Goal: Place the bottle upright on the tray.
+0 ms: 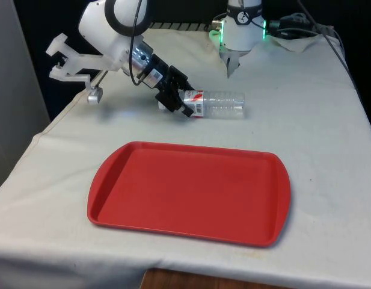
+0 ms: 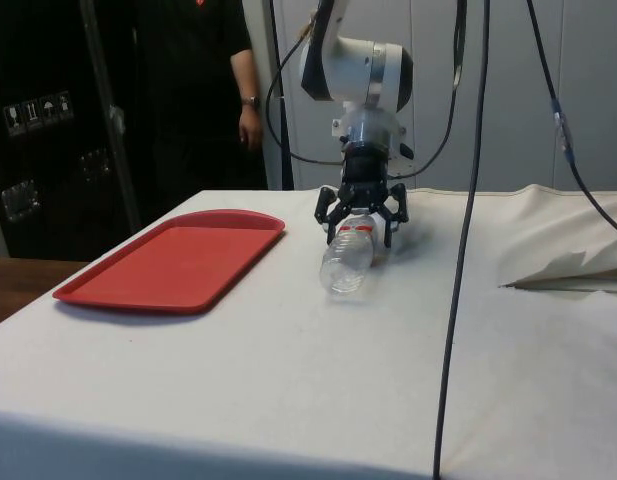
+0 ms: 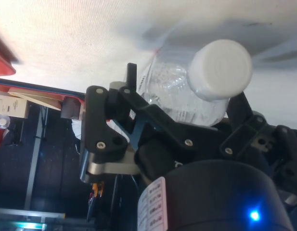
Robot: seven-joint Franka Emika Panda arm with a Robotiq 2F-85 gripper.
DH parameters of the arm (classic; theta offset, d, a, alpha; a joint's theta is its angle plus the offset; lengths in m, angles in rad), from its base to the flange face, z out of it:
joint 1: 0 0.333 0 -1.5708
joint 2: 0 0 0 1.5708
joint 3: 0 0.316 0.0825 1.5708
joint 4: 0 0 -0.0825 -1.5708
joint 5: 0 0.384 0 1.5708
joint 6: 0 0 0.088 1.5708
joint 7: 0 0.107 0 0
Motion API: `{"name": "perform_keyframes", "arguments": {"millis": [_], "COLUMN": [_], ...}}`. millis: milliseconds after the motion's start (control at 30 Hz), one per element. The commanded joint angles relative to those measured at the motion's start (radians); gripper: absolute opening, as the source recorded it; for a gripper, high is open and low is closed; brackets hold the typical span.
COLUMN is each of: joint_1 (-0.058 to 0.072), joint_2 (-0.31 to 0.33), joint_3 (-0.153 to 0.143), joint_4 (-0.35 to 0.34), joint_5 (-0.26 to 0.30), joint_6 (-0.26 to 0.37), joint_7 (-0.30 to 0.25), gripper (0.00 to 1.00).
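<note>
On the white-clothed desk (image 1: 305, 120), the clear bottle (image 1: 218, 104) is lying on its side toward the far edge, beyond the red tray (image 1: 191, 192), while the tool (image 1: 176, 101) is straddling its cap end with fingers apart, so closing, lifting and tipping upright is coming next.

We see a table draped in a white cloth (image 1: 329, 120), and directly on it lie two things: a clear plastic bottle with a white cap and red-and-white label (image 1: 218, 104) and a flat red plastic tray with rounded corners (image 1: 191, 191). The bottle rests on its side, its capped end between the black gripper's fingers (image 2: 329, 206). The tray sits well apart from them, nearer the table's edge.
</note>
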Motion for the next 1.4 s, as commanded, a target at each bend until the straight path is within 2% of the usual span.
{"name": "perform_keyframes", "arguments": {"millis": [0,33,67,233,267,333,367,533,633,767,800,833,900,1067,1100,1133,1367], "joint_1": [0.001,0.001,0.001,0.000,0.001,0.001,0.001,0.000,0.004,0.012,0.004,0.014,0.020,0.028,0.018,0.029,0.035], "joint_2": [0.000,0.000,0.000,0.000,0.000,0.001,0.001,-0.006,-0.005,-0.015,-0.009,-0.017,-0.022,-0.032,-0.025,-0.035,-0.059], "joint_3": [-0.001,-0.001,-0.001,-0.001,-0.001,-0.002,-0.003,-0.007,-0.009,-0.018,-0.012,-0.020,-0.026,-0.033,-0.026,-0.035,-0.037], "joint_4": [-0.001,0.000,0.000,0.000,0.000,0.001,0.001,0.002,0.002,0.001,0.004,0.000,0.000,0.001,0.006,0.001,0.003], "joint_5": [0.001,0.001,0.001,0.000,0.000,0.000,0.001,-0.001,-0.002,-0.013,-0.009,-0.016,-0.025,-0.043,-0.038,-0.046,-0.077], "joint_6": [0.002,0.002,0.002,-0.001,0.000,-0.002,-0.004,-0.020,-0.015,-0.011,-0.020,-0.010,-0.005,0.002,-0.011,0.003,0.018], "joint_7": [0.000,0.000,0.000,-0.001,-0.001,-0.001,-0.001,-0.001,0.002,0.013,0.005,0.016,0.027,0.047,0.038,0.051,0.092], "gripper": [1.00,0.99,0.84,0.52,0.52,0.42,0.34,0.19,0.14,0.14,0.14,0.14,0.14,0.14,0.14,0.14,0.14]}}
